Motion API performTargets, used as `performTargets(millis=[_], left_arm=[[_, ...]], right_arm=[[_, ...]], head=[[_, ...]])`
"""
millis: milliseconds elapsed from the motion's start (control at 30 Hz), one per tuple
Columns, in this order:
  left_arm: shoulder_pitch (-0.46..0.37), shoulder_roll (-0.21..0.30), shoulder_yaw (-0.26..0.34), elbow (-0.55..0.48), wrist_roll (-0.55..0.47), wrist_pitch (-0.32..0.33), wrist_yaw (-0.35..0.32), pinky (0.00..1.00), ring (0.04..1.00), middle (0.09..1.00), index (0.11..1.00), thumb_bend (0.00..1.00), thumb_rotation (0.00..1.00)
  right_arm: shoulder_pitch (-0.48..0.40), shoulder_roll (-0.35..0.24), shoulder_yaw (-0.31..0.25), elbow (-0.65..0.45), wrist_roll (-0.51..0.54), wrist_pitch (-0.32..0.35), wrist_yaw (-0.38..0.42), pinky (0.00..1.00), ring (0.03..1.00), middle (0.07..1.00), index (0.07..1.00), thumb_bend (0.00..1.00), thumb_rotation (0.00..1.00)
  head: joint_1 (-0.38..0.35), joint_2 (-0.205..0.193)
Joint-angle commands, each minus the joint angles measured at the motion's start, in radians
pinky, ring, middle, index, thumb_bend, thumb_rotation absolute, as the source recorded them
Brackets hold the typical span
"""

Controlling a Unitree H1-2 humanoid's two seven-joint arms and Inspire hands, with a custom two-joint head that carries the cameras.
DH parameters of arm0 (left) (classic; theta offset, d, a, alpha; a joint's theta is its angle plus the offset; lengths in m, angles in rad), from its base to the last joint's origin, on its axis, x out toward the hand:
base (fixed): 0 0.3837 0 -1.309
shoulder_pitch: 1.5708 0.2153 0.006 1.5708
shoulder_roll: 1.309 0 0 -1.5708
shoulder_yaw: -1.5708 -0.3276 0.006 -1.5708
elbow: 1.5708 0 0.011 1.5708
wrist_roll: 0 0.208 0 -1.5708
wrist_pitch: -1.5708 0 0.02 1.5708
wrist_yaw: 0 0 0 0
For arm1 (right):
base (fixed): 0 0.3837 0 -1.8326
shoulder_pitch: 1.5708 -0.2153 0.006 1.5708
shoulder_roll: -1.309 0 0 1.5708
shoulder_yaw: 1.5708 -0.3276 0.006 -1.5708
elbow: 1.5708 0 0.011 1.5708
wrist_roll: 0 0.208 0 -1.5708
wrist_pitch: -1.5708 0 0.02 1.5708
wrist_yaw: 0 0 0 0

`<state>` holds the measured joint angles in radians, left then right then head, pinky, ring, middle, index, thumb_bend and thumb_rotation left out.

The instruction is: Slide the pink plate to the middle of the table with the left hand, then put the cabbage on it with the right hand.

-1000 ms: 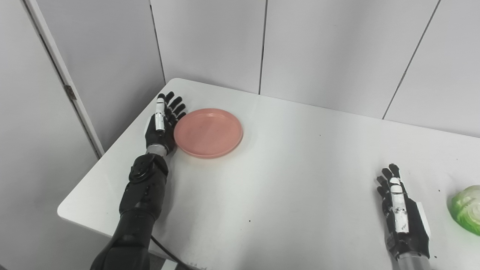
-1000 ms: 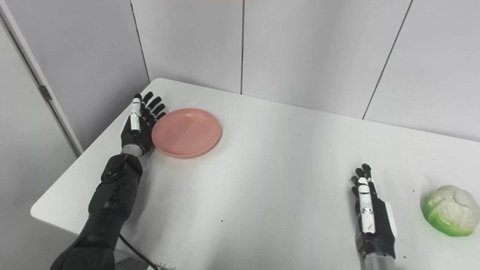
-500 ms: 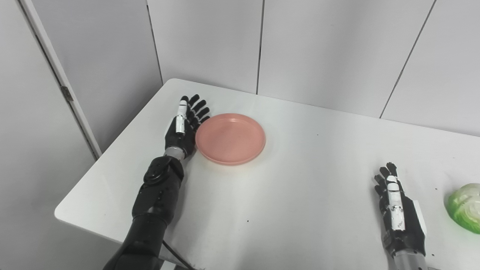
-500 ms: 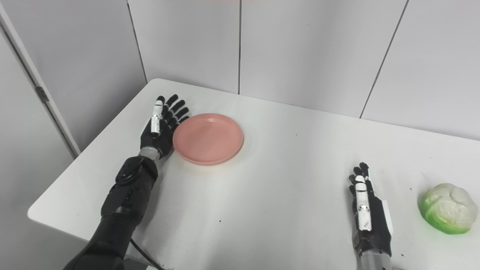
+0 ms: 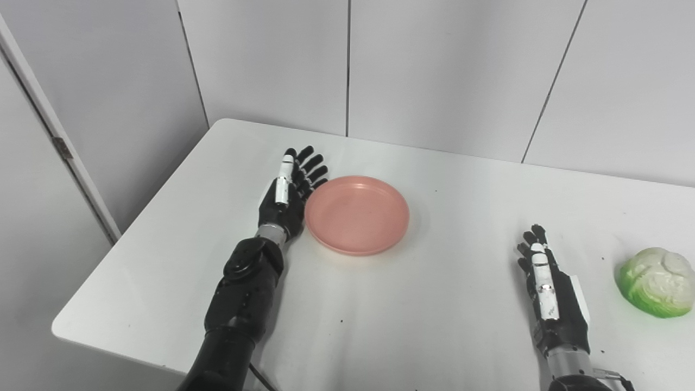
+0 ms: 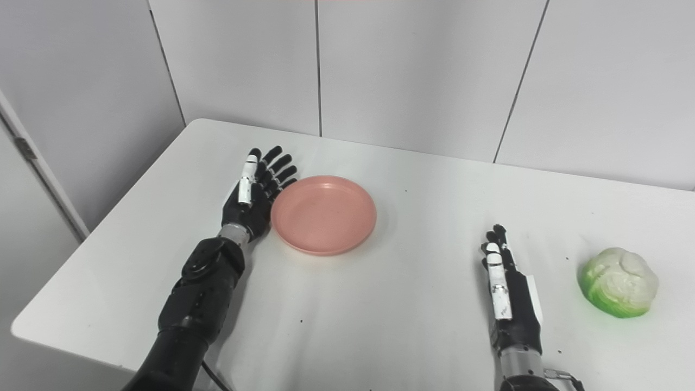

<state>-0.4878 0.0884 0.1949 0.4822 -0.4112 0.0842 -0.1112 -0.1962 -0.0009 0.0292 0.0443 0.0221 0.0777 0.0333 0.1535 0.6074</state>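
2 hands on the white table (image 5: 380, 326), both empty. Pink plate (image 5: 357, 214) sits left of table centre, nothing on it. My left hand (image 5: 286, 196) stands edge-on, fingers straight and spread, palm side against the plate's left rim. My right hand (image 5: 551, 293) rests edge-on, fingers extended, near the front edge. Cabbage (image 5: 657, 281) lies right of it, apart, untouched.

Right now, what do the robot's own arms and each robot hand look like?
Both arms are glossy black with rounded, jointed shells. The left robot hand and right robot hand are black with white segments and silver wrist cuffs. A black cable trails under the left arm.
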Motion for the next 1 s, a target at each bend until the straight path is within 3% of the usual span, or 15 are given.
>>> performTargets(millis=[0, 467, 967], left_arm=[[0.0, -0.02, -0.017, -0.024, 0.009, 0.039, -0.005, 0.87, 0.877, 0.89, 0.878, 0.44, 1.0], [0.014, -0.118, -0.111, -0.12, 0.064, 0.107, -0.008, 0.87, 0.871, 0.879, 0.873, 0.44, 1.0], [0.055, -0.171, -0.163, -0.233, 0.085, 0.17, -0.014, 0.87, 0.872, 0.881, 0.879, 0.45, 1.0]], right_arm=[[-0.026, 0.012, 0.01, -0.021, -0.003, -0.015, 0.005, 0.95, 0.948, 0.957, 0.967, 0.19, 1.0], [-0.022, 0.018, 0.033, -0.031, -0.015, -0.009, 0.001, 0.96, 0.955, 0.963, 0.97, 0.21, 1.0], [-0.023, 0.047, 0.045, -0.046, -0.038, 0.019, -0.016, 0.97, 0.952, 0.953, 0.961, 0.23, 1.0]], head=[[-0.006, 0.002], [-0.082, 0.034], [-0.166, 0.065]])
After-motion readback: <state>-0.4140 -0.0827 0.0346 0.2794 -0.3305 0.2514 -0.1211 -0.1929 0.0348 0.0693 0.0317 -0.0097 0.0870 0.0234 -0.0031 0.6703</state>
